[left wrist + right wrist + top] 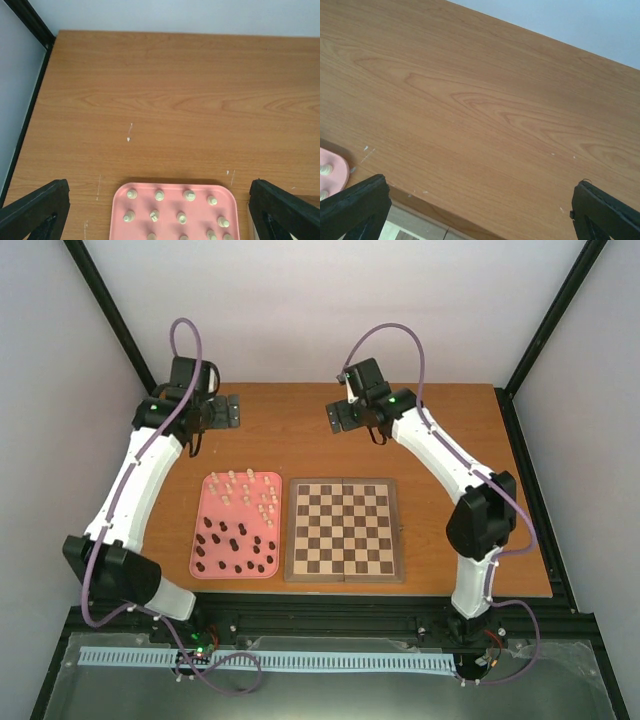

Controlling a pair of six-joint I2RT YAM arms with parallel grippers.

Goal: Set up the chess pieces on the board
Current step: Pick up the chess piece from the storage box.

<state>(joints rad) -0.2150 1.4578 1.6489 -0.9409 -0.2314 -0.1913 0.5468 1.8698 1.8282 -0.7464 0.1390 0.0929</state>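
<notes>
The board lies flat at the table's middle, with its brown border showing at the bottom of the right wrist view. All the chess pieces I see stand on a pink tray left of the board: cream-white pieces in its far half, dark pieces in its near half. In the left wrist view, white pieces stand in rows on the tray. My left gripper hangs open above the table beyond the tray. Beyond the board, my right gripper is open and holds nothing.
The wooden table ends at black frame posts at the back corners, with white walls behind. A corner of the pink tray shows at the left of the right wrist view. Both arms arch along the table's sides.
</notes>
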